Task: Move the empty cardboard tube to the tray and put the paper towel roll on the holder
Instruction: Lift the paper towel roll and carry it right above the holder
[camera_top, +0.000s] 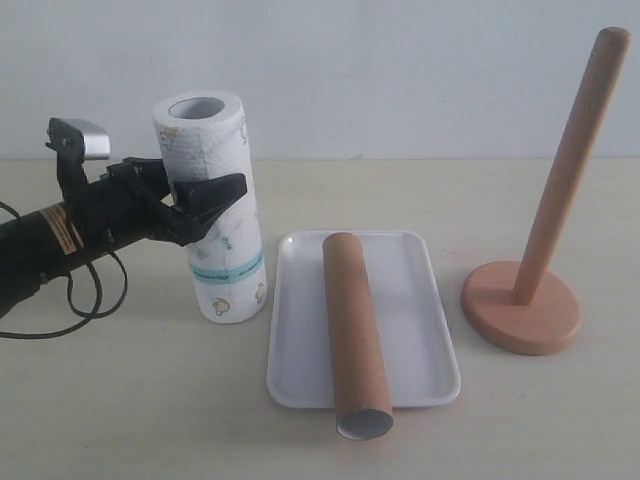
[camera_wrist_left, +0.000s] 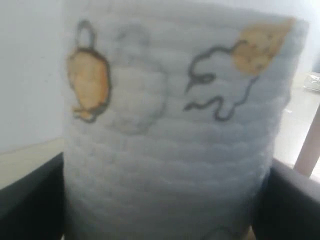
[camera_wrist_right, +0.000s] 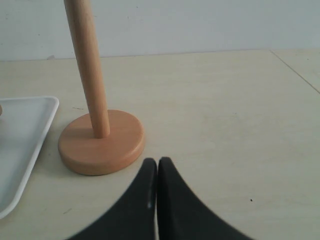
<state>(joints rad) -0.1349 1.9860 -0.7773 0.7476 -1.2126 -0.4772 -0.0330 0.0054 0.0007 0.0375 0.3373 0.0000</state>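
Observation:
The paper towel roll (camera_top: 228, 285) stands upright on the table, left of the tray. My left gripper (camera_top: 222, 190) comes in from the left and straddles its upper half, one black finger (camera_top: 210, 195) across its front. In the left wrist view the roll (camera_wrist_left: 165, 125) fills the space between both fingers (camera_wrist_left: 30, 200), which press its sides. The empty cardboard tube (camera_top: 355, 330) lies lengthwise on the white tray (camera_top: 420, 330), its near end over the front rim. The wooden holder (camera_top: 540, 270) stands bare at the right. My right gripper (camera_wrist_right: 157, 162) is shut and empty, well away from the holder's base (camera_wrist_right: 100, 145).
A black cable (camera_top: 90, 295) loops in the air under the left arm. The tray's corner (camera_wrist_right: 25, 130) lies beside the holder's base in the right wrist view. A pale wall runs behind the table.

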